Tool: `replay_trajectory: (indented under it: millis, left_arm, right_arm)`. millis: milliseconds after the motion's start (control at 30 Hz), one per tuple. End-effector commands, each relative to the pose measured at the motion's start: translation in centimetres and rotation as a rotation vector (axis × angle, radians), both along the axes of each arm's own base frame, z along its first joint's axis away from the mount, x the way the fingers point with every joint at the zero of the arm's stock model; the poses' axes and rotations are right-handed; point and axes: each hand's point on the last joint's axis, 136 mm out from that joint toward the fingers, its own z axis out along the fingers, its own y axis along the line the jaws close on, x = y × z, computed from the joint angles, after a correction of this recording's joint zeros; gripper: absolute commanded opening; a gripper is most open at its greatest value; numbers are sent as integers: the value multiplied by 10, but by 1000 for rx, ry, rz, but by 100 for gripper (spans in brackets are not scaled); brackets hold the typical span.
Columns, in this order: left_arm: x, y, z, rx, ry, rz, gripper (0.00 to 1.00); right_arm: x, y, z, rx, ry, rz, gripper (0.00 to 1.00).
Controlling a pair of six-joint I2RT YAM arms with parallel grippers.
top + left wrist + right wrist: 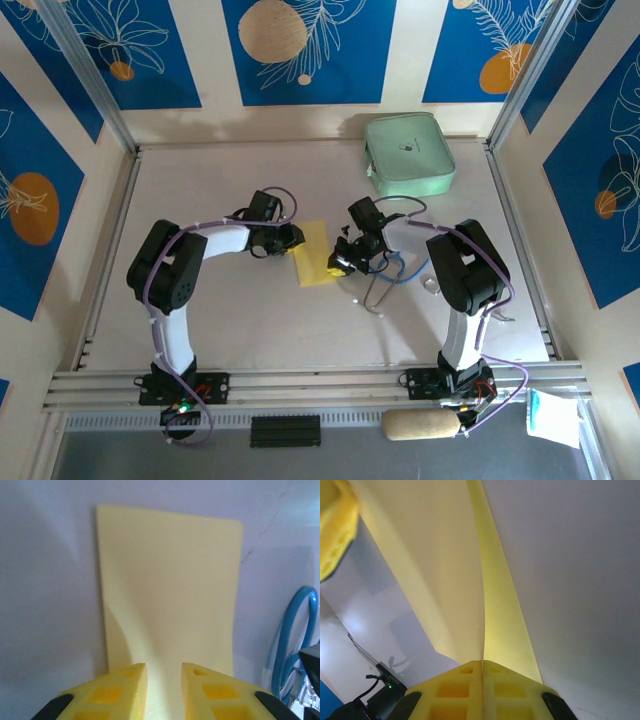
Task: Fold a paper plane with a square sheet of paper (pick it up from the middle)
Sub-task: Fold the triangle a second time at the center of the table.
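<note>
My right gripper (482, 666) was closed on the yellow sheet of paper (315, 258). In the right wrist view its two yellow fingers were pressed together with no gap, and a raised crease of the paper ran away from them. My left gripper (164, 672) stood at the opposite edge of the sheet. Its fingers (127, 680) were a little apart, with the paper showing in the narrow gap, so they were not pinching it. From this side the sheet looked like a tall rectangle that curved up toward the fingers.

From above, the yellow sheet of paper was near the middle of the pale table (250, 320), between the two grippers. The mint-green rounded case (410, 152) lay well apart at the far edge. A blue stethoscope lay beside the sheet on the right.
</note>
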Motion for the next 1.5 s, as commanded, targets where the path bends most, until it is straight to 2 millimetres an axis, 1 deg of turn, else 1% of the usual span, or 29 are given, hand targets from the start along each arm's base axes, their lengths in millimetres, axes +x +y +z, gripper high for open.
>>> replay_trajectory:
  millis: [0,133,367,567,733,1000,1467]
  left_arm:
    - [7,3,11,29,-57,-38,25]
    - [5,4,-6,59,-19,-53,22]
    - [3,8,-25,103,30,-52,18]
    - [-2,11,-37,116,61,-46,16]
    - [-5,13,-40,116,71,-39,15]
    - [-9,14,-44,115,84,-34,14]
    - [-13,15,-49,113,98,-29,14]
  right_arm:
    - [-13,-4,4,10,33,36,0]
    - [-12,-3,6,17,30,41,0]
    - [-7,1,12,37,15,48,0]
    - [2,16,25,82,-25,70,0]
    - [10,29,23,79,-31,76,0]
    - [20,42,15,59,-36,68,0]
    - [33,53,9,47,-54,50,0]
